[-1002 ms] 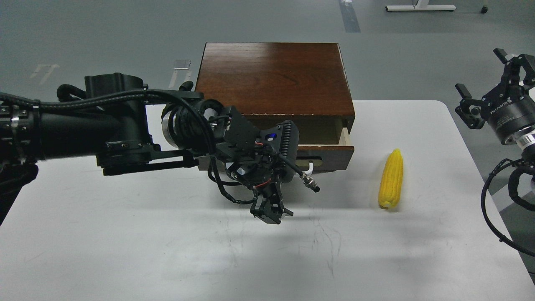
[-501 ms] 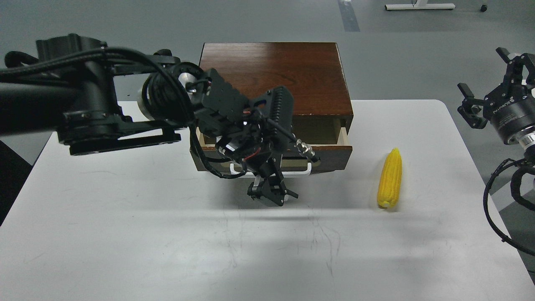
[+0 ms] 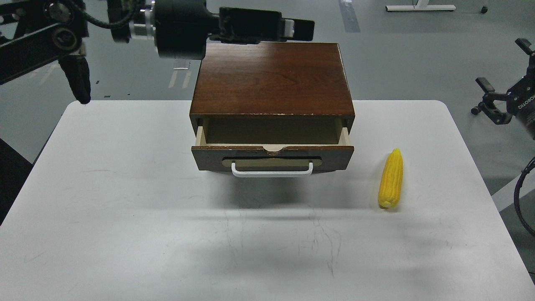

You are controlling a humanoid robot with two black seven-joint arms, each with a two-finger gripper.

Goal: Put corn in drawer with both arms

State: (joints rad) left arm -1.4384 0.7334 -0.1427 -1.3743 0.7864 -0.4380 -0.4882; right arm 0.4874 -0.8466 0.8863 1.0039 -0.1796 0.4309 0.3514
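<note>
The corn (image 3: 391, 179), a bright yellow cob with rows of kernels, lies on the table (image 3: 125, 209) right of the part-open drawer (image 3: 272, 156), well below the right gripper (image 3: 499, 100), whose fingers are spread. The left gripper (image 3: 292, 29) sits high; its fingers cannot be told.

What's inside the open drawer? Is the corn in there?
The drawer is pulled out a little. Only its pale wood sides and shadowy inner back show; nothing visible inside. The part under the box stays hidden. The corn lies on the table, right of the drawer.
</note>
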